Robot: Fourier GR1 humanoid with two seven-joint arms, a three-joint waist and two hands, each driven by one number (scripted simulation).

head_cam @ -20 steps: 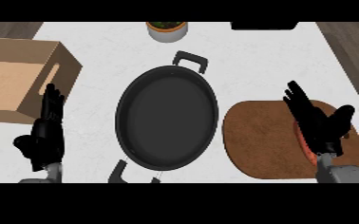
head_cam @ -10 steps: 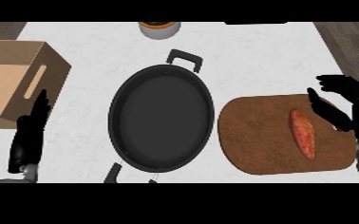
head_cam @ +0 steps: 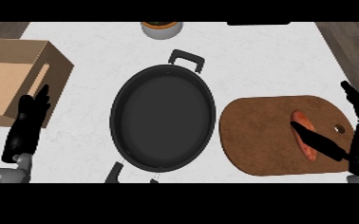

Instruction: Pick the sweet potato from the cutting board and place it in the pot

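Sweet potato (head_cam: 306,135): orange-red tuber, elongated with tapered ends, lying lengthwise on the right half of the cutting board (head_cam: 259,137); judged stiff, moderately light, matt-skinned and not fragile, though rounded enough to roll; best taken across its thicker middle, fingers one side and thumb the other. Right robot hand (head_cam: 322,144): black, a straight finger laid across the tuber, nothing curled round it, so open and not gripping. Cutting board: brown wood, rounded oblong, flat, small hole near its right edge. Pot (head_cam: 163,117): dark, round, smooth-walled, two loop handles, just left of the board, nothing inside. Left robot hand (head_cam: 26,128): open, fingers up, resting at the left edge. Cardboard box (head_cam: 28,78): tan, open-topped. Tabletop (head_cam: 266,61): pale, faintly mottled
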